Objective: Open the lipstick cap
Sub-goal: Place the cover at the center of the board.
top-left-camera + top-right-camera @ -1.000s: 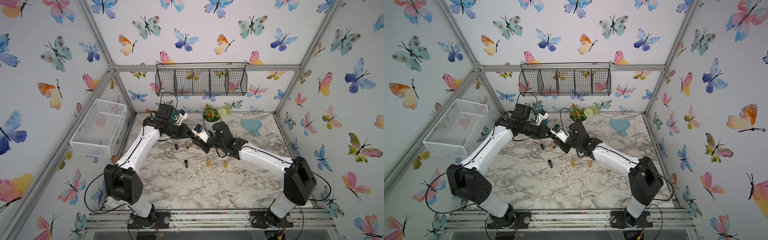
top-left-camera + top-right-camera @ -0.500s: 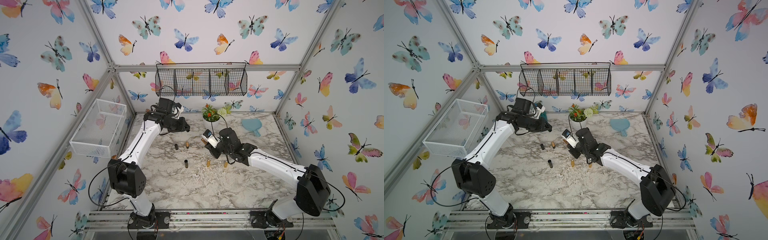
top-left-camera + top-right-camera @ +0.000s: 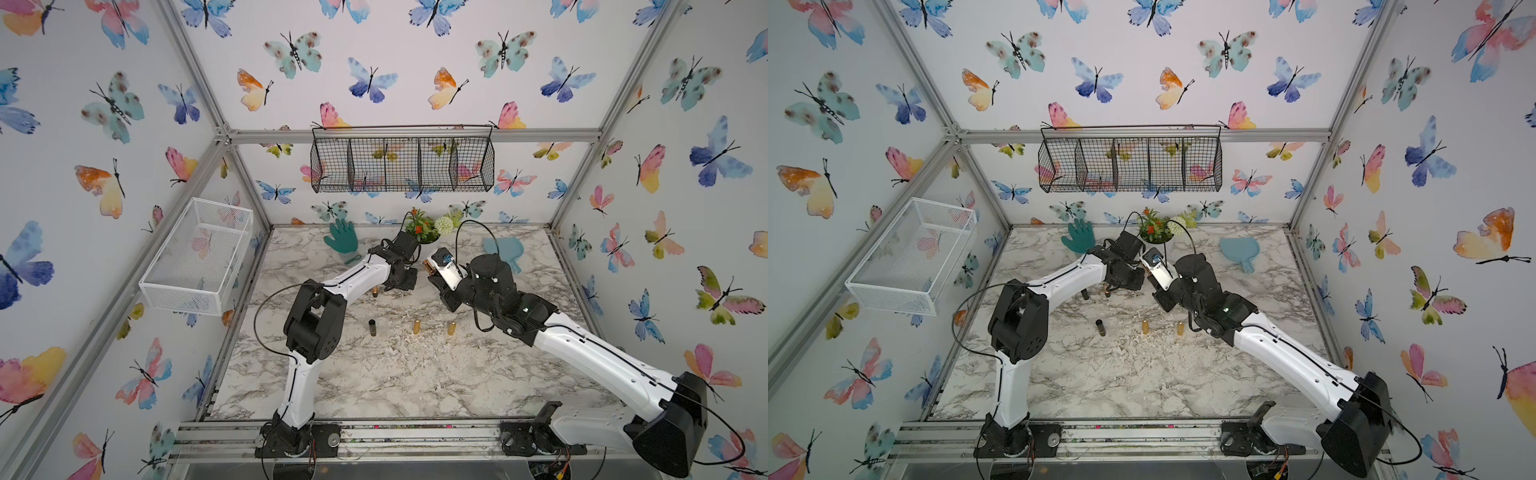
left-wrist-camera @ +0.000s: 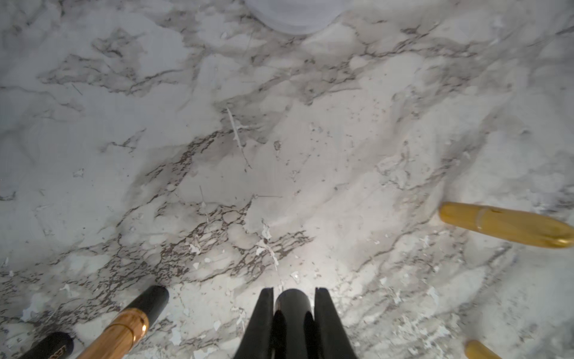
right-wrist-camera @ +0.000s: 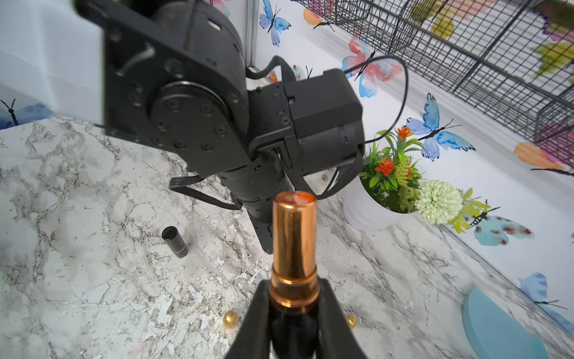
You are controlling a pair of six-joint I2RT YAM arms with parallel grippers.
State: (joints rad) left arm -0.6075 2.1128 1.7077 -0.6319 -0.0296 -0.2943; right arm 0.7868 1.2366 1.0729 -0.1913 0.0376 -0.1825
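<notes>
The lipstick [image 5: 294, 236] is apart from its cap. My right gripper [image 5: 293, 281] is shut on its black base, and the bare copper tube sticks out beyond the fingertips. In both top views this gripper [image 3: 432, 272] [image 3: 1149, 270] hangs above the table's back middle, tip towards the left arm. My left gripper [image 4: 293, 290] is shut on the black lipstick cap [image 4: 292, 303], pointing down low over the marble. In both top views the left gripper [image 3: 401, 279] [image 3: 1126, 279] sits just left of the right one, a small gap between them.
Other lipsticks stand on the marble: a black one [image 3: 372, 327], two gold ones [image 3: 417, 326] [image 3: 451, 328], and two close under the left gripper [image 4: 130, 323] [image 4: 49, 345]. At the back are a flower pot [image 3: 424, 232], a green glove [image 3: 341, 241] and a blue paddle [image 3: 503, 251]. A white wire basket [image 3: 199, 253] hangs left.
A second ago both grippers met on one lipstick. They pulled apart, cap in the left, body in the right. The left then came back down beside the right gripper.
</notes>
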